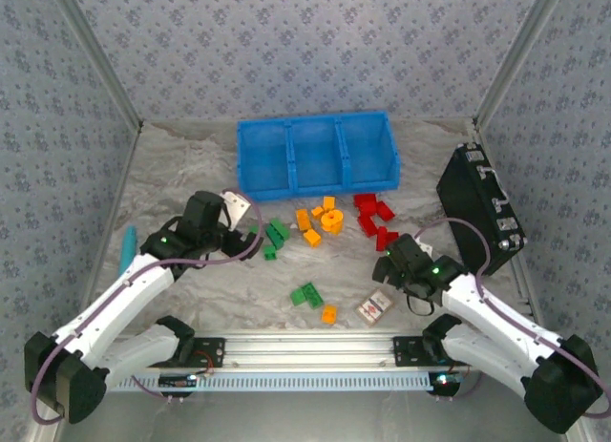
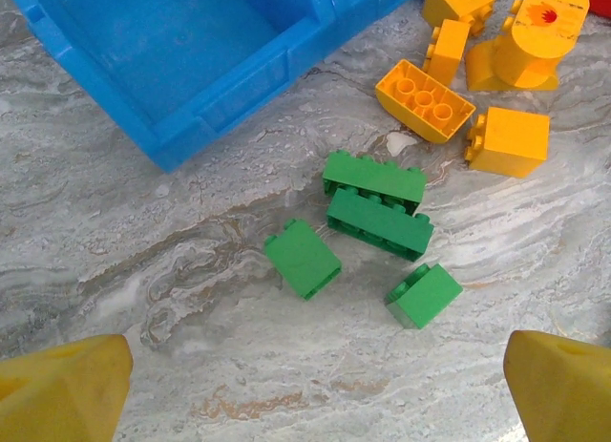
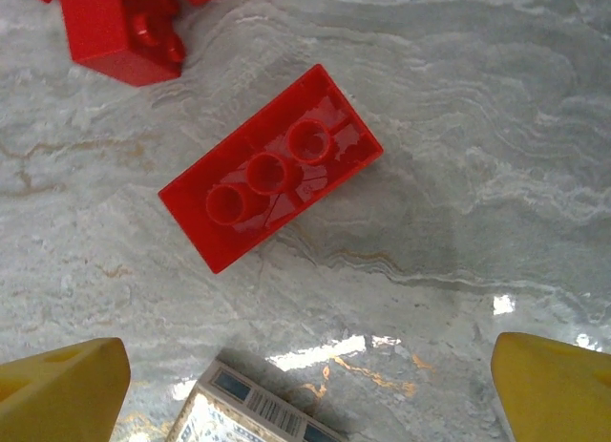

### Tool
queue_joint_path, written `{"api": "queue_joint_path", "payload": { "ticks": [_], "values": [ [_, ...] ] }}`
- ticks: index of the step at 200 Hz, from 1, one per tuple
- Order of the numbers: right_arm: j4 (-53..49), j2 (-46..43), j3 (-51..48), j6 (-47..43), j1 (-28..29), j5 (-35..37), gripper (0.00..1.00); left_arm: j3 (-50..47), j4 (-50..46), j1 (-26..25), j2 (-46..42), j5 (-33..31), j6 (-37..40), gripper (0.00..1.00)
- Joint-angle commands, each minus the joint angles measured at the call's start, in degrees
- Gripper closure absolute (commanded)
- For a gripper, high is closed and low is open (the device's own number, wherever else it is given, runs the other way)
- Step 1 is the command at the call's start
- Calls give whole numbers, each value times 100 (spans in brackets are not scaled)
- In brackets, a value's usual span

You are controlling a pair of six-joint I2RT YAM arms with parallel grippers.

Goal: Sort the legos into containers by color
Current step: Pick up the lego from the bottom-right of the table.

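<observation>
My left pincer [image 2: 310, 392] wide open, empty, above green bricks [image 2: 375, 205] mid-frame. My right pincer [image 3: 305, 392] same, over upturned red brick [image 3: 270, 167]. Should turn wrist, straddle long sides. Blue bin [image 2: 205, 117] upper left.

Lab test cell: patterned walls [image 1: 286, 51], aluminium frame [image 1: 96, 57], marble-print tabletop [image 1: 186, 165].
</observation>
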Motion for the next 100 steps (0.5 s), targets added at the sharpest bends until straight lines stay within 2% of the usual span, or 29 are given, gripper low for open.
{"api": "queue_joint_path", "payload": {
  "ticks": [1, 39, 63, 100],
  "values": [
    [109, -23, -129, 988, -66, 184, 2, -24, 318, -33, 51, 175, 4, 0],
    [327, -260, -351, 2028, -101, 527, 9, -124, 539, -30, 149, 365, -71, 0],
    [408, -280, -344, 2270, -189, 683, 11, -162, 575, -31, 102, 342, -7, 0],
    [935, -112, -484, 2343, -475, 292, 14, -265, 697, -32, 17, 295, 82, 0]
  ]
}}
